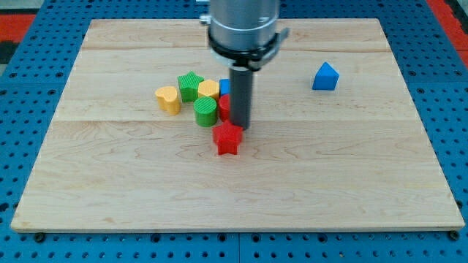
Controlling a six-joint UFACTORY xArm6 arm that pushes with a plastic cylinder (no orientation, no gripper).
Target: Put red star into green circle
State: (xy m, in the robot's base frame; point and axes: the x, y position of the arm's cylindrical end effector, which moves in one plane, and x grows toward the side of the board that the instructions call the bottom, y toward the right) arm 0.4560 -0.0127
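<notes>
The red star (228, 138) lies on the wooden board (329, 168), just below the cluster of blocks. The green circle (206, 112), a short green cylinder, stands up and to the left of the star, a small gap apart. My tip (240, 127) is at the star's upper right edge, touching or nearly touching it. The rod stands in front of a red block (224, 107) and a blue block (224, 87), hiding most of both.
A green star (190, 85), a yellow block (208, 89) and a yellow heart (168, 98) sit in the cluster at the view's left of my tip. A blue triangular block (325, 77) lies alone at the upper right.
</notes>
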